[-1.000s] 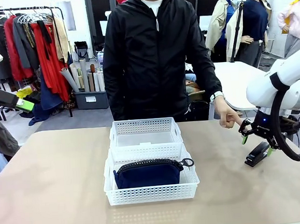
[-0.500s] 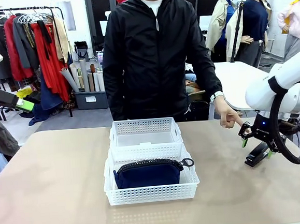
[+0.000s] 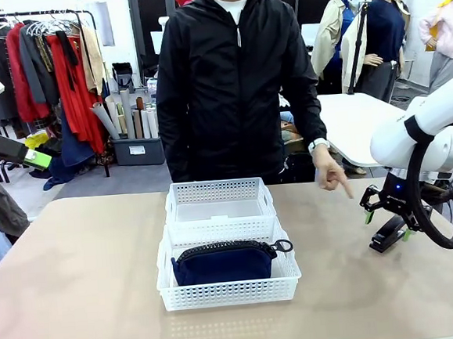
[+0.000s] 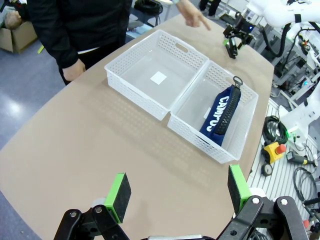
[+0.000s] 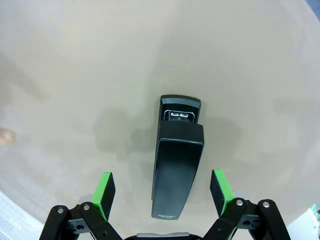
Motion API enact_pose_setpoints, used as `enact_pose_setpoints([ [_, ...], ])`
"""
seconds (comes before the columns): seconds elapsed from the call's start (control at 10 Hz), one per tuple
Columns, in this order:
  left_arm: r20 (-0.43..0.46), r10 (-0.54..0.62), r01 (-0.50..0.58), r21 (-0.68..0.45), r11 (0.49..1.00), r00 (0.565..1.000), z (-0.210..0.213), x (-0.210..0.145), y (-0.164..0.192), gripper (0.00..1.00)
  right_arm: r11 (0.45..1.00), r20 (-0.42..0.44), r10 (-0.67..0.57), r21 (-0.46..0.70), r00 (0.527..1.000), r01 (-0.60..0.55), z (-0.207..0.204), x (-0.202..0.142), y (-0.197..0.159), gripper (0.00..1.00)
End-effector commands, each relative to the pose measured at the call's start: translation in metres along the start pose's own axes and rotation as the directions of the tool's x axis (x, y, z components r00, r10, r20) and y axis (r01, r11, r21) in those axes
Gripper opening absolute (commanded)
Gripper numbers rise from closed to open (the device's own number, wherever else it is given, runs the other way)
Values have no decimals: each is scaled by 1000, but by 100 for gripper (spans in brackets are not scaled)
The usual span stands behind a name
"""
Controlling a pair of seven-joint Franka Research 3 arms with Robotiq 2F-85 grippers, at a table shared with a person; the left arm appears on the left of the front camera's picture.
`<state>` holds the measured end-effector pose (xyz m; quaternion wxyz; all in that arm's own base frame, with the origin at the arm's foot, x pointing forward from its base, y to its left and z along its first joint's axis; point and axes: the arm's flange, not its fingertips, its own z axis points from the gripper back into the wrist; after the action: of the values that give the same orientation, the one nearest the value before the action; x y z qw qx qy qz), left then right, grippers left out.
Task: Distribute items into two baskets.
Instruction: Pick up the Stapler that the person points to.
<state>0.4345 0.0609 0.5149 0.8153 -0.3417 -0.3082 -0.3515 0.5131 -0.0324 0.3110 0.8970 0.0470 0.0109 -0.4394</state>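
Black small stapler (image 5: 177, 165) lies flat on the beige table (image 5: 75, 75), at the robot's right. Right end effector (image 5: 162, 192) is wide open, pads either side, not touching. Judged rigid, dense, smooth: pinch across the narrow body, mid-length. Left end effector (image 4: 178, 189) is open and empty.

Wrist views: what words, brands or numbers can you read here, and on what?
"CAMPU", possibly one more letter: white print along the navy pouch.
Stapler: small print at its near end, too small to read.
White label in the empty basket: nothing legible.
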Motion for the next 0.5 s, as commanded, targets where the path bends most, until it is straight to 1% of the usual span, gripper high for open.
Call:
enact_pose_setpoints([
  [0.0,8,-3,3,-6,1000,1000,1,0,-1,100,1000,3,1,2,1000,-1,1,0,0,100],
  [0.4,8,-3,3,-6,1000,1000,1,0,-1,100,1000,3,1,2,1000,-1,1,0,0,100],
])
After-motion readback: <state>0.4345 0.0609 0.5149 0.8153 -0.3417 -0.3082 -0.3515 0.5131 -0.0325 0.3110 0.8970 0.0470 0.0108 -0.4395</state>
